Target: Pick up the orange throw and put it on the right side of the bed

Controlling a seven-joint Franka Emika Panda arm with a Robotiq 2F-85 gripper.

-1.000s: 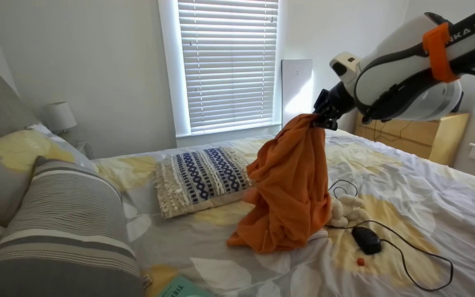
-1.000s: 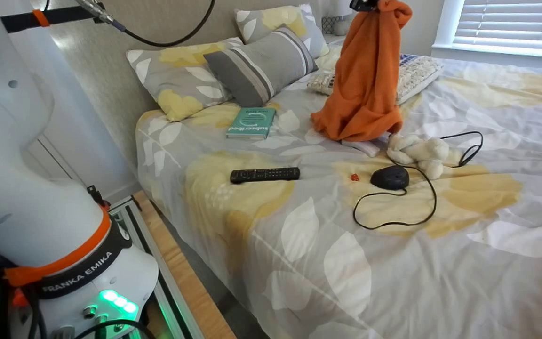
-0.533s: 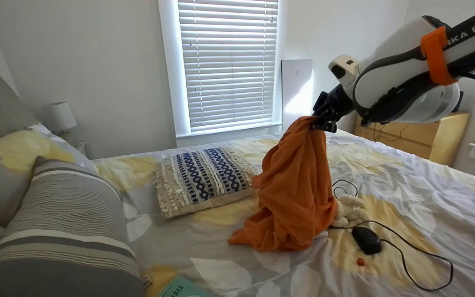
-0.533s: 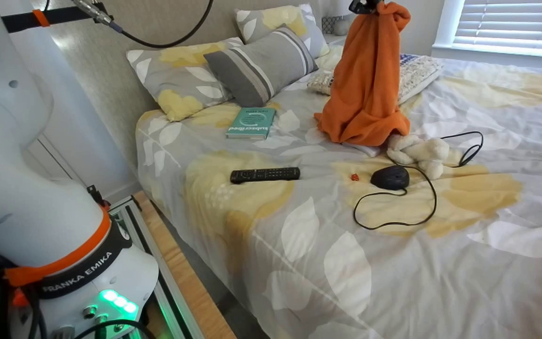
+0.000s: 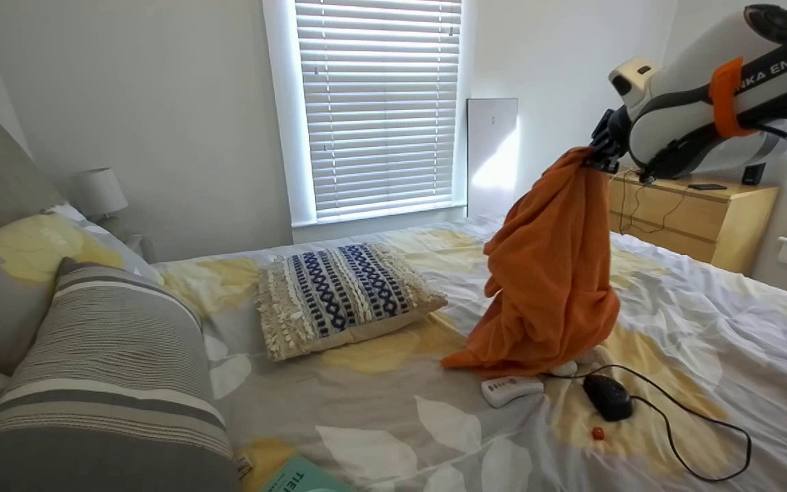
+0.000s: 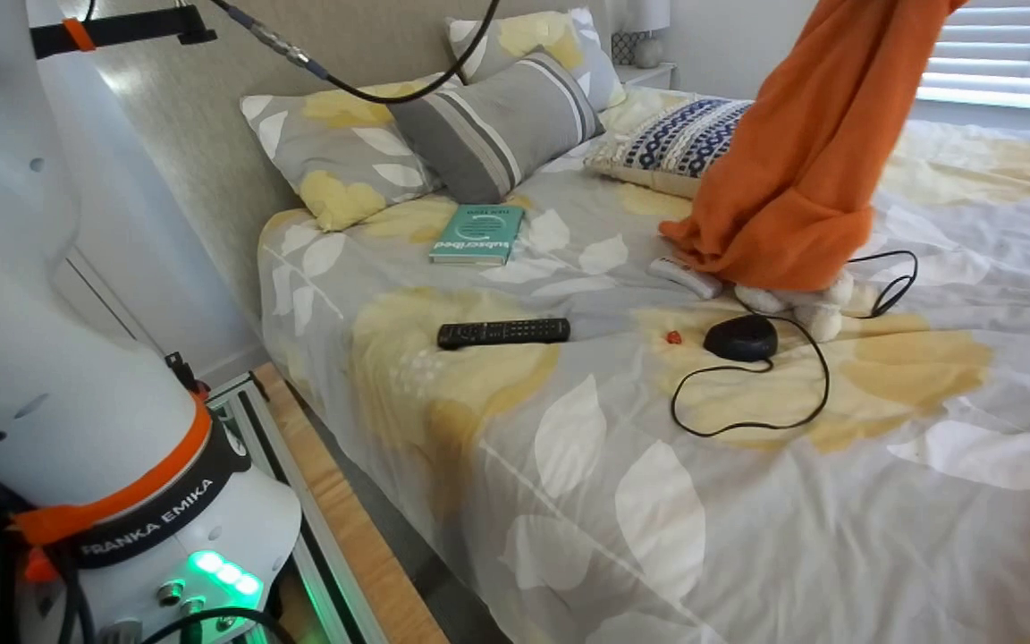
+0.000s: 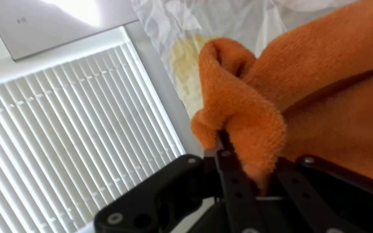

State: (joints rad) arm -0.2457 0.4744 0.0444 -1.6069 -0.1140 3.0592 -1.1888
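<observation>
The orange throw (image 5: 550, 273) hangs down from my gripper (image 5: 597, 156) in long folds. Its bunched top is pinched between the fingers in the wrist view, where both the throw (image 7: 329, 61) and the gripper (image 7: 243, 152) show. In an exterior view the lower throw (image 6: 801, 179) hangs over the middle of the bed (image 6: 747, 528), beside the patterned cushion; its top and my gripper are cut off there. The throw's lower edge is low at the bed and touches it. The far fingertip is hidden by cloth.
A white handheld device (image 5: 511, 391), a plush toy (image 6: 823, 309), a black mouse-like device (image 6: 741, 338) with a cord and a small red piece (image 6: 674, 337) lie below the throw. A fringed cushion (image 5: 346, 294), black remote (image 6: 503, 333), teal book (image 6: 477, 234) and grey striped pillow (image 6: 506, 125) also lie on the bed.
My gripper and the held throw have moved right in both exterior views and upward. More of the white device and fringed cushion shows; the plush toy is more covered.
</observation>
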